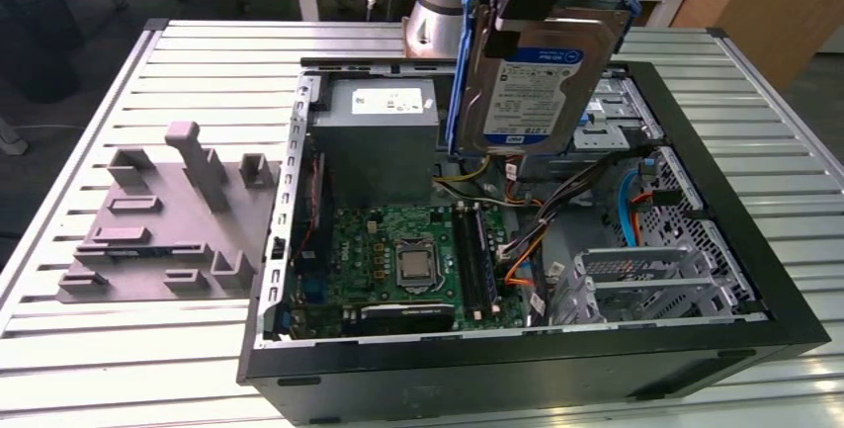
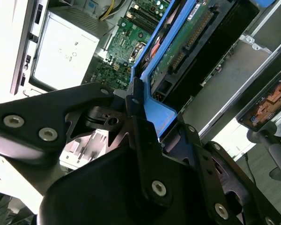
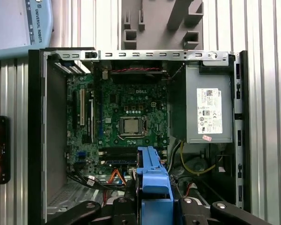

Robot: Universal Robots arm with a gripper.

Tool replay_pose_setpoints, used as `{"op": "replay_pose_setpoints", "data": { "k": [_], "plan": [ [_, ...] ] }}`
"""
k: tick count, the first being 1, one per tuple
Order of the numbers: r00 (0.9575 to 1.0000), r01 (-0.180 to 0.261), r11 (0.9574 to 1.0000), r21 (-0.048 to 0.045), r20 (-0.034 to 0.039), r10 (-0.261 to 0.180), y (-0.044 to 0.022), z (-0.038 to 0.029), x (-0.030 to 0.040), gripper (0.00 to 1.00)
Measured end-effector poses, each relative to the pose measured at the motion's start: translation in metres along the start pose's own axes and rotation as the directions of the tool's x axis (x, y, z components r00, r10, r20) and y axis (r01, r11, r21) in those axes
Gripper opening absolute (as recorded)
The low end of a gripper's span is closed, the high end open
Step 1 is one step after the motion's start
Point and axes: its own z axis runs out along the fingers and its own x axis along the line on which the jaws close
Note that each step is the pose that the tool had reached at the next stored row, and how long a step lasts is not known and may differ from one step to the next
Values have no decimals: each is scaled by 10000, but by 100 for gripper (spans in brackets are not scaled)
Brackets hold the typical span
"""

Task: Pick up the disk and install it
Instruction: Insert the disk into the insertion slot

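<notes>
The gripper (image 2: 139,108) is clamped shut on one end of the disk (image 1: 541,72), its black fingers (image 2: 131,101) pinching the blue carrier frame (image 3: 152,174) from both sides, with no gap showing between pads and plastic. In the exterior view the disk is hanging on edge, label facing the camera, above the far part of the open computer case (image 1: 528,361), clear of everything inside. It is hovering just to the exterior view's right of the grey power supply box (image 1: 376,141), beyond the motherboard (image 1: 402,250), and apart from the silver drive cage (image 1: 659,275) at the near right. The case is lying on a slatted metal table (image 1: 119,369), with a grey moulded fixture (image 1: 158,220) sitting beside it on the exterior view's left. In the second wrist view the disk's green circuit board (image 2: 187,42) is facing outward, bare and exposed. Judging by its build, the disk is looking stiff and dense, heavy for its size, and sensitive to knocks, while its smooth metal shell is probably offering little grip. The plastic frame seems the sensible place to be holding it, as the gripper is doing now, since that avoids the board and connector, though thin plastic may be flexing a little under a load hanging from one end.
</notes>
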Motion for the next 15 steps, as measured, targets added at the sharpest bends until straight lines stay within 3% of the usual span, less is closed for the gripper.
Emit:
{"op": "replay_pose_setpoints", "data": {
  "k": [10,15],
  "plan": [
    [10000,1,10000,0,-2,-1,-1,-1,3,36],
    [10000,2,10000,-1,-1,-2,-4,4,81,36]
  ]
}}
